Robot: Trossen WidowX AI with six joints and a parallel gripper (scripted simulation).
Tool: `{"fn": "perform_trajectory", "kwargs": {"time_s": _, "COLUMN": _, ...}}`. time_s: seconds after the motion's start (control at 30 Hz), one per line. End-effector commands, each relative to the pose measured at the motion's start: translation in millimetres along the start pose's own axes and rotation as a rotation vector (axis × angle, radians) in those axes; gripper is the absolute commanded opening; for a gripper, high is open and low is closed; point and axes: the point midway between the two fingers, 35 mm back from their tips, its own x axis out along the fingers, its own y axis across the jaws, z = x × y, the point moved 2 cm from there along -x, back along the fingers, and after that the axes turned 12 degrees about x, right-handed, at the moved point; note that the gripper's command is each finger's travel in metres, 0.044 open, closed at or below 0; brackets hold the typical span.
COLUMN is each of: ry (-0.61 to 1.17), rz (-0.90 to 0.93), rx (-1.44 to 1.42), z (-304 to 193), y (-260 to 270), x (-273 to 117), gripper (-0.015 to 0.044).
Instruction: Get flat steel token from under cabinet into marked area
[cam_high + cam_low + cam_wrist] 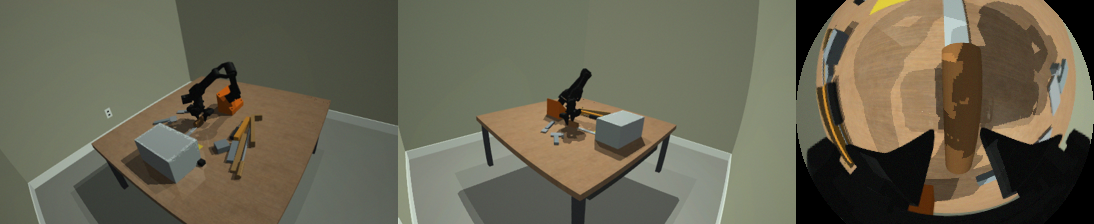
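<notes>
The grey cabinet (pixel 167 141) (pixel 620 129) stands on the table. A tool with a brown handle (pixel 198 121) (pixel 574 125) (pixel 963 90) and a flat pale metal shaft (pixel 191 132) (pixel 587 130) (pixel 956 22) points toward the cabinet; its far end is hidden in the top view. My gripper (pixel 202 118) (pixel 570 122) (pixel 957 132) is open, with its fingertips on either side of the handle's rear part and gaps showing in the wrist view. A yellow patch (pixel 200 147) (pixel 886 5), perhaps part of the marked area, shows beside the cabinet. I cannot make out the token or the vent slots.
A grey block (pixel 221 146), a black cube (pixel 201 162) and several long pieces, one with an orange bar (pixel 242 128), lie to one side. A T-shaped grey piece (pixel 165 120) (pixel 556 138) and a flat grey piece (pixel 548 127) lie on the other side.
</notes>
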Motion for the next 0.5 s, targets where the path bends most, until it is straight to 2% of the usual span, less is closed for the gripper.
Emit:
{"fn": "perform_trajectory", "kwargs": {"time_s": 0.0, "ry": -0.001, "rz": -0.001, "rx": 0.000, "z": 0.0, "y": 0.0, "x": -1.6, "gripper": 0.0270}}
{"fn": "perform_trajectory", "kwargs": {"time_s": 0.3, "ry": -0.001, "rz": -0.001, "rx": -0.003, "z": -0.6, "y": -0.5, "x": 1.4, "gripper": 0.0270}}
{"fn": "perform_trajectory", "kwargs": {"time_s": 0.47, "ry": -0.001, "rz": 0.000, "rx": 0.000, "z": 0.1, "y": -0.1, "x": -0.4, "gripper": 0.0139}}
